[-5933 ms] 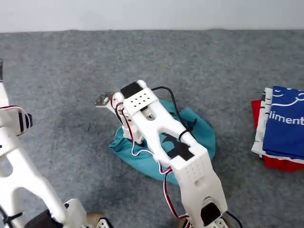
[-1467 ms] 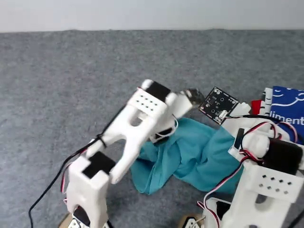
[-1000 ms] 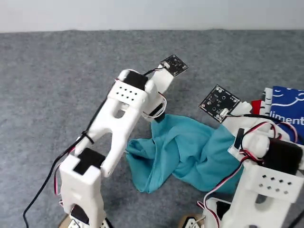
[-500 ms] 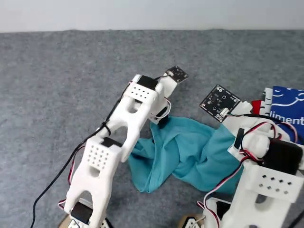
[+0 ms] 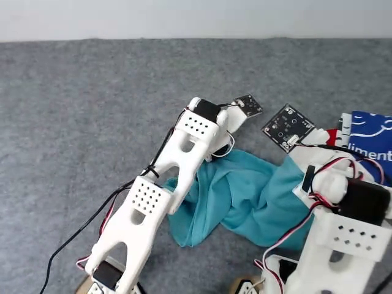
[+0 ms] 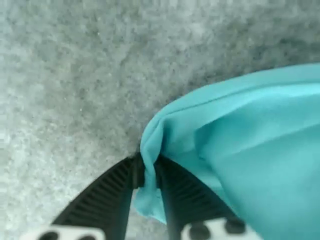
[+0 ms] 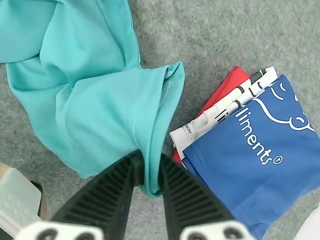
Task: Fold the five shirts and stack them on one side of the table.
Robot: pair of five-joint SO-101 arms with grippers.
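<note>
- Teal cloth first: the teal shirt [image 5: 245,196] lies crumpled on the grey felt table [image 5: 92,104], between your two arms and toward the right half of the high view.
- Your left gripper [image 6: 147,167] is clamped on the teal shirt. Its black jaws stand almost together, with a thin folded ridge of cloth pinched between them.
- In the high view, that left arm stretches up from the lower left, and its gripper [image 5: 215,150] meets the shirt at the far-left corner of the bunched fabric.
- Your right gripper [image 7: 147,162] is also narrow and holding the teal shirt, with its jaws closed on a stitched hem edge.
- Between your two grips the fabric sags in loose, uneven folds, so the shirt is neither flat nor folded.
- At the table's right edge sits the stack of folded shirts [image 5: 364,162], with a blue shirt [image 7: 250,150] on top, a white shirt [image 7: 225,107] under it and a red shirt [image 7: 227,85] lowest.
- The hem you hold on the right is held in the air beside that stack, and it does not touch.
</note>
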